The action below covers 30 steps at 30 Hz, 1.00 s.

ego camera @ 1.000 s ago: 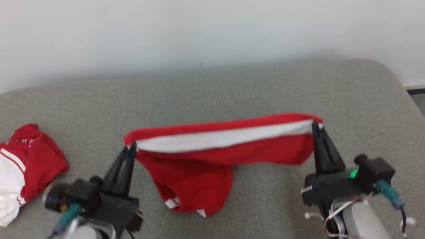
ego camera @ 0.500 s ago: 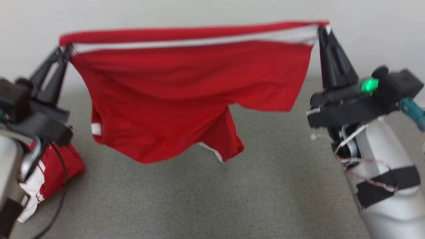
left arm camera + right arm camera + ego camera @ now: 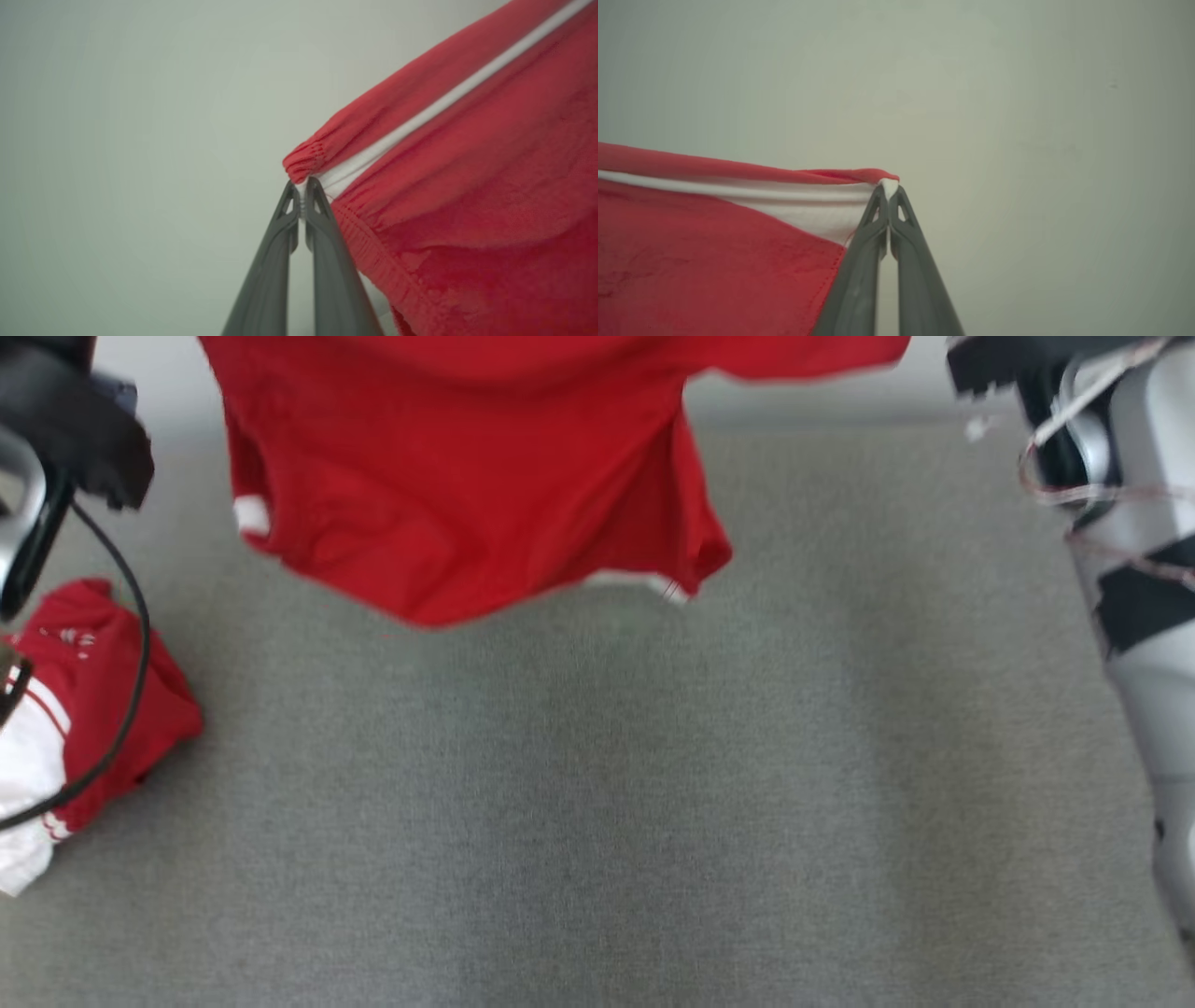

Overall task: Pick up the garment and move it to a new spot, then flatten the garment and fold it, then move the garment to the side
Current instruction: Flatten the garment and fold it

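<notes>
1. Small white marks on the crumpled red-and-white cloth heap, at the left edge of the grey fabric-covered surface, are too blurred to read.
2. The left claw is pinched almost closed on one gathered corner of the red fabric garment, which has a white band along its top.
3. The right claw is clamped tight on the opposite corner, with white cloth showing at its tips.
4. The garment hangs stretched between both claws, raised clear above the far half of the grey surface, its lower hem apart from it.
5. The right arm's pale forearm, banded in black, stands over that surface's right edge.
</notes>
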Available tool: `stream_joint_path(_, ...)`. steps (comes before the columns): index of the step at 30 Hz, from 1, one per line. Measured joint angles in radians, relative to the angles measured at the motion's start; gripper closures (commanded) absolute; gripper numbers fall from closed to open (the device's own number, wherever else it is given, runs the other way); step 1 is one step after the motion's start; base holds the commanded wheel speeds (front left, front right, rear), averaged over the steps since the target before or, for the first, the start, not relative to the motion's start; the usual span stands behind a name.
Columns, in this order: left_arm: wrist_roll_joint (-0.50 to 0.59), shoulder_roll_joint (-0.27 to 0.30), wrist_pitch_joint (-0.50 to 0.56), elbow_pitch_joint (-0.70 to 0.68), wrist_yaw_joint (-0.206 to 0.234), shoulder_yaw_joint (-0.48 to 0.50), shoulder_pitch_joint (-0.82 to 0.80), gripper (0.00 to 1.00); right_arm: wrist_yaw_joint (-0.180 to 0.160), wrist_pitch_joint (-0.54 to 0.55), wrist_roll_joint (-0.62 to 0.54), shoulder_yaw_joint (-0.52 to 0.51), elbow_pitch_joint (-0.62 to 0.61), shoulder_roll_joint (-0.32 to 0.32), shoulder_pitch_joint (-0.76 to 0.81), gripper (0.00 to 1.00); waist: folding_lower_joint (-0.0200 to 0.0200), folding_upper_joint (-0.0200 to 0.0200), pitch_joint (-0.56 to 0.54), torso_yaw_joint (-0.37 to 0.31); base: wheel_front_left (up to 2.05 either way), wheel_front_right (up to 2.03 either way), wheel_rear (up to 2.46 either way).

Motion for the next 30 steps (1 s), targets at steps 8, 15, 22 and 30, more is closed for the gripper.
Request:
stream_joint_path(8,0.021,-0.075,-0.172,0.151,0.009,-0.006,-0.269,1.0,0.0,-0.027,-0.101,-0.045,0.16,-0.014,-0.309,1.0,0.0002,0.0001,0.184,0.004,0.0,0.0,0.0)
stream_joint_path(15,-0.018,-0.15,-0.222,0.25,0.008,0.002,-0.223,1.0,0.0,-0.035,-0.135,-0.07,0.075,-0.023,-0.202,1.0,0.0002,0.0001,0.29,0.006,0.0,0.0,0.0)
stream_joint_path(22,-0.106,-0.237,-0.225,0.3,0.001,-0.004,0.118,1.0,0.0,-0.035,-0.07,-0.05,-0.07,-0.042,0.257,1.0,-0.0004,0.0,0.279,-0.001,0.0,0.0,0.0)
stream_joint_path(30,-0.13,-0.318,-0.225,0.269,0.001,0.081,0.457,1.0,0.0,-0.035,-0.034,-0.122,-0.113,0.001,0.658,1.0,-0.0006,-0.0003,0.185,-0.006,0.0,0.0,0.0)
